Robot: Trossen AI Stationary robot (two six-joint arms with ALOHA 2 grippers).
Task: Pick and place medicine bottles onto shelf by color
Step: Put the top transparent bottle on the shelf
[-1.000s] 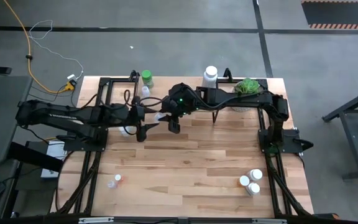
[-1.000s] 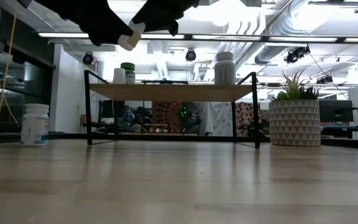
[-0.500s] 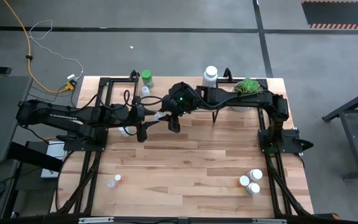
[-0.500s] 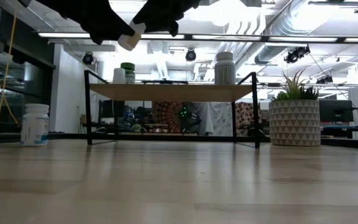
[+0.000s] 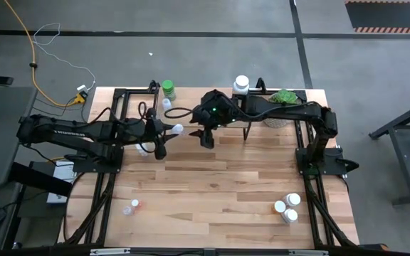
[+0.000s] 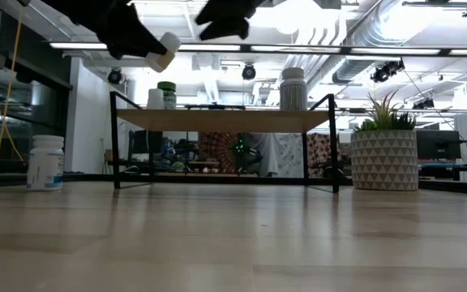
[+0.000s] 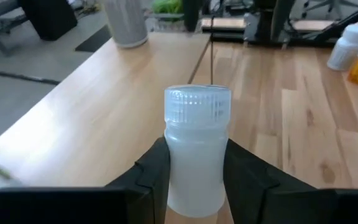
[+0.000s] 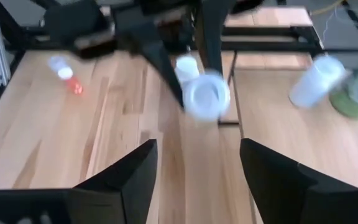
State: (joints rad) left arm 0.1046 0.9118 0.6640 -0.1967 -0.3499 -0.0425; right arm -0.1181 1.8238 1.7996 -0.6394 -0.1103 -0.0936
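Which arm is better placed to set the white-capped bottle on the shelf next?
Left. The left gripper has its jaws shut on the white-capped bottle, held in the air near the shelf. The right gripper is open and holds nothing, so it would first need a handover.

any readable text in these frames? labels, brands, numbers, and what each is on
None can be read.
White bottle on the table, low view: bluish label band, print too small.
Small white-capped bottle held in the left gripper: no print visible on the side shown.
Bottles on the shelf: green-capped bottle and large white bottle, too small to tell.
Left arm link, high view: pale marking, illegible.
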